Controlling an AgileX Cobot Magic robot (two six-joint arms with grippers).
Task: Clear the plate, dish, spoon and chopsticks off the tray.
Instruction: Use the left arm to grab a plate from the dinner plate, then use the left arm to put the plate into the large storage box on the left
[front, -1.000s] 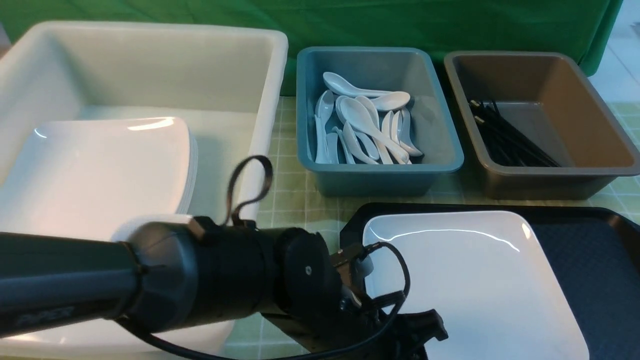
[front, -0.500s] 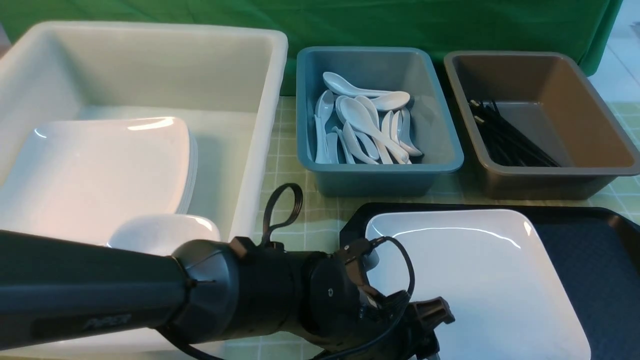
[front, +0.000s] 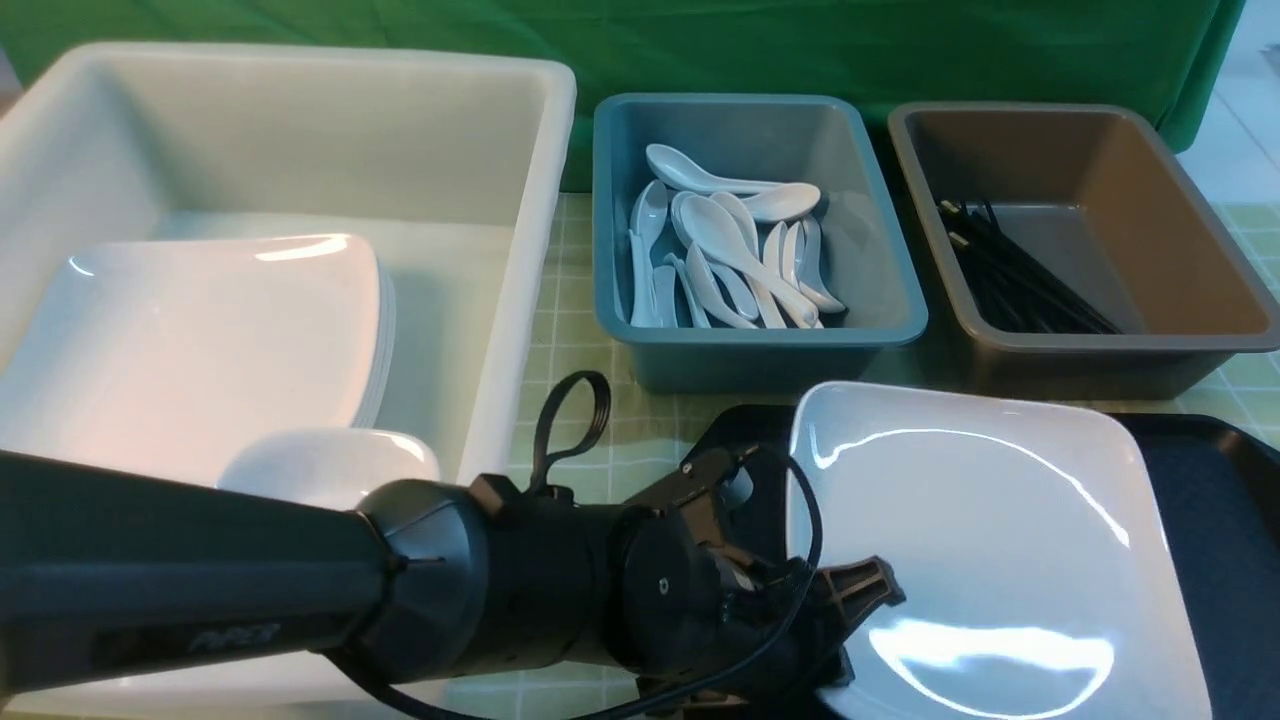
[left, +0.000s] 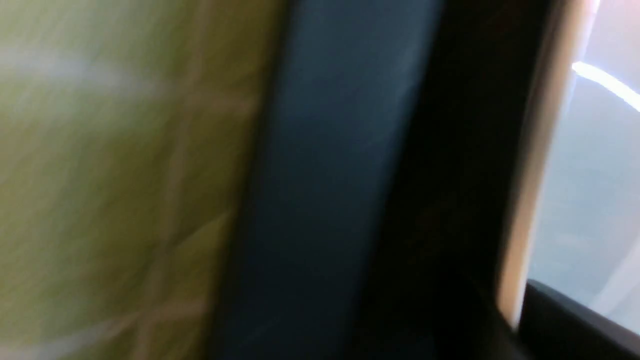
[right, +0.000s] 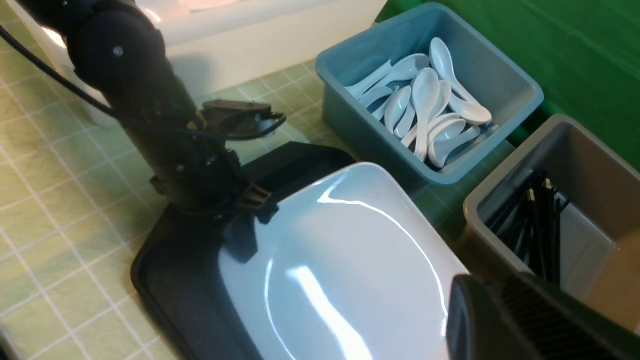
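Note:
The large white plate (front: 980, 540) stands tilted over the black tray (front: 1210, 520), its left edge raised. My left gripper (front: 850, 620) is shut on the plate's left rim; in the blurred left wrist view the rim (left: 525, 200) runs between dark fingers above the tray (left: 340, 175). The right wrist view shows the plate (right: 350, 260), the tray (right: 185, 280) and the left gripper (right: 255, 205). My right gripper (right: 500, 310) shows one ribbed finger beside the plate's right edge; its opening is unclear. Spoons (front: 730, 250) and chopsticks (front: 1020, 280) lie in tubs. A small dish (front: 330, 465) sits in the white tub.
A big white tub (front: 530, 200) at the left holds a stack of plates (front: 200, 340). A blue tub (front: 900, 330) stands behind the tray, a brown tub (front: 1100, 350) to its right. A green checked cloth (front: 590, 410) covers the table.
My left gripper has shut on the plate's left rim. The plate, flat on the tray before, has tilted up on its left side and shifted right.

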